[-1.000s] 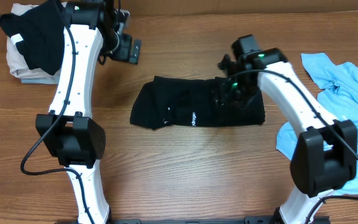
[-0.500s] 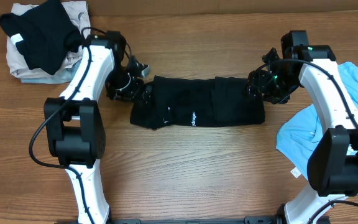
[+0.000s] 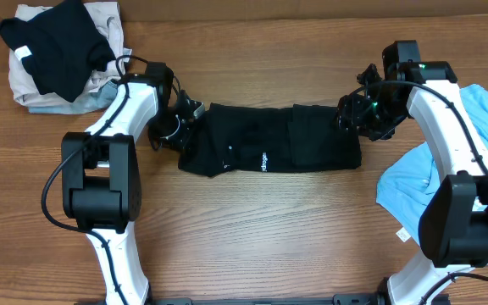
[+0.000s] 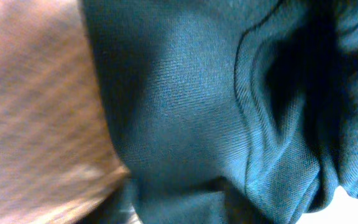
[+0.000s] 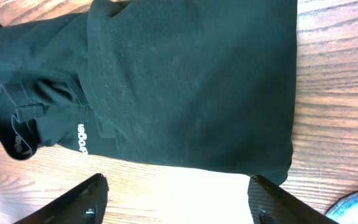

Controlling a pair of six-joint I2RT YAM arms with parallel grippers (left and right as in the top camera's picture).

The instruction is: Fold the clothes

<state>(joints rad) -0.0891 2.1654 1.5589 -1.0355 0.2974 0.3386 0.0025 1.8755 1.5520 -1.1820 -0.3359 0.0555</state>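
- Black shirt (image 3: 269,140) lies mid-table (image 3: 252,229), already folded into a long strip with white lettering (image 3: 263,161) near the front edge.
- A second ago the left arm was parked up by the far edge and the right gripper was over the strip's right part. Both have since gone to opposite ends.
- Over the last half second there's almost no movement. The left gripper (image 3: 179,127) nudged slightly at the left end; the right gripper (image 3: 358,114) is unchanged at the right end.
- Right jaws are spread wide. The wrist view shows its fingers (image 5: 73,199) far apart with nothing between them and the strip's end just ahead.
- Left jaws: can't tell. The wrist view is blurred black cloth (image 4: 216,106) over most of the frame, with two blurred fingertips at the bottom edge. It's very close to the fabric, maybe touching.
- My read is that both arms are staged for a two-ended grab, then folding the strip across its length. No grip is confirmed yet.
- Risk is the left end, which is rumpled and rounded, so a pinch could catch only the top layer.
- Light blue shirt (image 3: 481,106) is spread at the right edge, unfolded. A pile (image 3: 53,51) of other clothes sits far left.
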